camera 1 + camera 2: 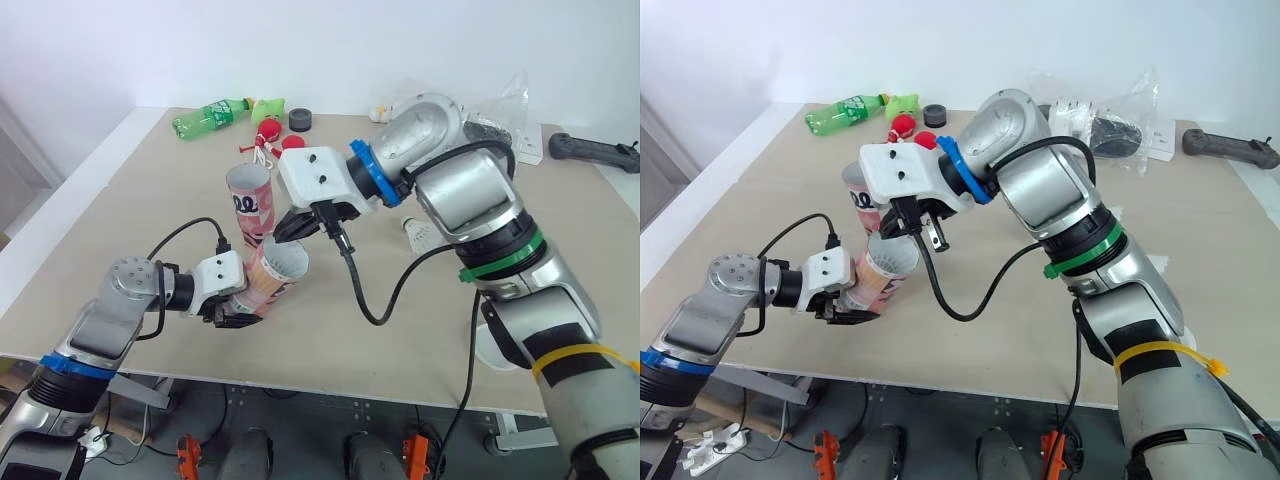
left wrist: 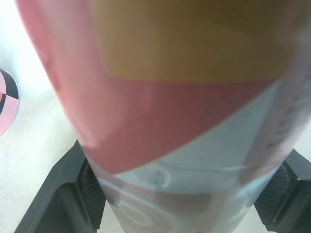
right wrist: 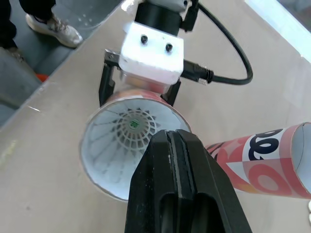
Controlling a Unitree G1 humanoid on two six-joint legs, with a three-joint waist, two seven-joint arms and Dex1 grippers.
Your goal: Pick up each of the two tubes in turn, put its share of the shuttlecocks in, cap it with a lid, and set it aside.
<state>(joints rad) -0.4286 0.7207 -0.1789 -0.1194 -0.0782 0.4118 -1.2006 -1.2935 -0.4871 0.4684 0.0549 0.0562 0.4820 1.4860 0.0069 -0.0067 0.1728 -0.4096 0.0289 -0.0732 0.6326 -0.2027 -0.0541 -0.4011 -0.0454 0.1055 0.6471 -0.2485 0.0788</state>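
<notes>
- The held tube (image 1: 275, 270) is cardboard, printed in red, pink and pale blue, white inside; it is tilted low over the near part of the table (image 1: 120, 220), open mouth raised toward the right gripper
- The left gripper (image 1: 238, 312) is clamped on its lower end, with black fingers (image 2: 90, 194) on either side of the wall
- A white shuttlecock (image 3: 133, 125) sits deep inside this tube, skirt spread against the wall; its round base bears a green mark too small to read
- The right gripper (image 3: 172, 141) hangs at the rim of the mouth, its two fingers pressed together, nothing between them
- The second tube (image 1: 249, 205) stands upright just behind, open-topped, red and pink, with rounded dark blue lettering I cannot make out; its contents are hidden
- A green bottle (image 1: 210, 115) lies at the far edge near a black lid (image 1: 300, 119)
</notes>
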